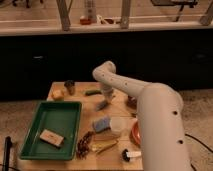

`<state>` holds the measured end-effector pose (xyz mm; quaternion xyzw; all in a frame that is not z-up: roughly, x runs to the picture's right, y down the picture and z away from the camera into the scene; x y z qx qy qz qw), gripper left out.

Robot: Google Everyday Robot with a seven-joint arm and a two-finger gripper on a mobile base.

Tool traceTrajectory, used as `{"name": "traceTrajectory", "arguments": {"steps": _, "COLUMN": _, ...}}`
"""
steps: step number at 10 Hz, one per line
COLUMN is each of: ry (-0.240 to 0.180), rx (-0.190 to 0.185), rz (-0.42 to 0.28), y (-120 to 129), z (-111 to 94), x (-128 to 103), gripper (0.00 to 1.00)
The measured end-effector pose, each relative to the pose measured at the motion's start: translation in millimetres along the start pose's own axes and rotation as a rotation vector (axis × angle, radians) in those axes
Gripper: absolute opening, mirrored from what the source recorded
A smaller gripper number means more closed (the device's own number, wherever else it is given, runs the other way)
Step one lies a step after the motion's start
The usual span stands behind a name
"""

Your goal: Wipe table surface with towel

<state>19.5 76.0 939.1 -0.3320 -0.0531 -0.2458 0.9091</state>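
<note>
The table surface [75, 100] is a light tan wooden top. My white arm reaches in from the lower right, bends at an elbow above the table's far middle, and points down. The gripper [105, 96] is low over the far middle of the table. The pale grey-blue towel [102, 104] lies right under the gripper's tip, on the wood, touching it as far as I can see. The gripper's tip is in plain view.
A green tray [32, 145] with a tan block [51, 137] takes the front left. A bright blue pad [101, 123], white cup [118, 125] and orange bowl [135, 133] stand in front of the gripper. A dark cup [70, 87], yellow item [57, 94] and green item [92, 92] are at the back.
</note>
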Motion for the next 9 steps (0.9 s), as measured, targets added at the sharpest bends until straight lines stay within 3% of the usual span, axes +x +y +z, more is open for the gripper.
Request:
{"name": "traceTrajectory", "arguments": {"steps": 3, "ry": -0.032, "rx": -0.005, "rz": -0.084, "y": -12.4, "z": 5.2, "x": -36.1, "gripper": 0.00}}
{"name": "traceTrajectory", "arguments": {"steps": 5, "ry": -0.052, "rx": -0.012, "rz": -0.134, "y": -1.0, "z": 7.4, "x": -55.5, "gripper": 0.00}}
{"name": "traceTrajectory", "arguments": {"steps": 9, "ry": -0.051, "rx": -0.029, "rz": -0.125, "y": 38.3, "z": 6.5, "x": -36.6, "gripper": 0.00}}
